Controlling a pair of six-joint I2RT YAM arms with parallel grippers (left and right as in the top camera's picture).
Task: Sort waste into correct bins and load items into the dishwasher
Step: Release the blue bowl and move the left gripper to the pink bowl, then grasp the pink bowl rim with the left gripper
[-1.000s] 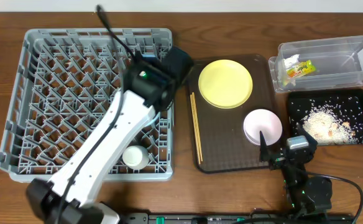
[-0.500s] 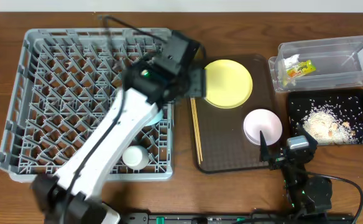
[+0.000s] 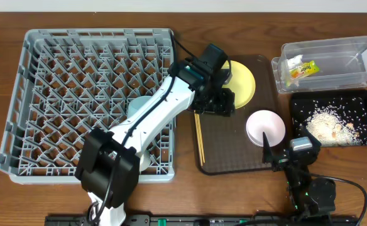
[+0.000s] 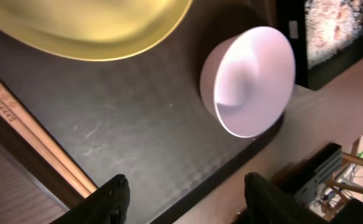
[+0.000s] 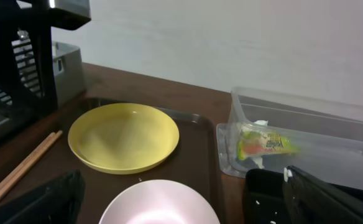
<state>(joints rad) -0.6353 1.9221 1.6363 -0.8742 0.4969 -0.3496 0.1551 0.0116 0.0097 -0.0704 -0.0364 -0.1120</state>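
Observation:
My left gripper (image 3: 219,102) is open and empty, low over the brown tray between the yellow plate (image 3: 243,85) and the chopsticks (image 3: 200,137). The left wrist view shows its open jaws (image 4: 191,200), the plate's rim (image 4: 101,31), the white bowl (image 4: 250,81) and the chopsticks (image 4: 38,143). The white bowl (image 3: 265,127) sits on the tray's right side. The light-blue bowl (image 3: 139,105) lies in the grey dish rack (image 3: 39,94), partly under the arm. The cup is hidden. My right gripper (image 3: 275,156) rests open in front of the white bowl (image 5: 160,202).
The brown tray (image 3: 234,154) lies right of the rack. The clear tub (image 3: 340,63) at the back right holds the green-and-yellow wrapper (image 3: 301,69) with a bit of white next to it. The black tray (image 3: 359,100) holds rice grains (image 3: 327,124).
My left arm has swung right from the rack's right edge to over the brown tray, covering part of the yellow plate. The right arm has not moved.

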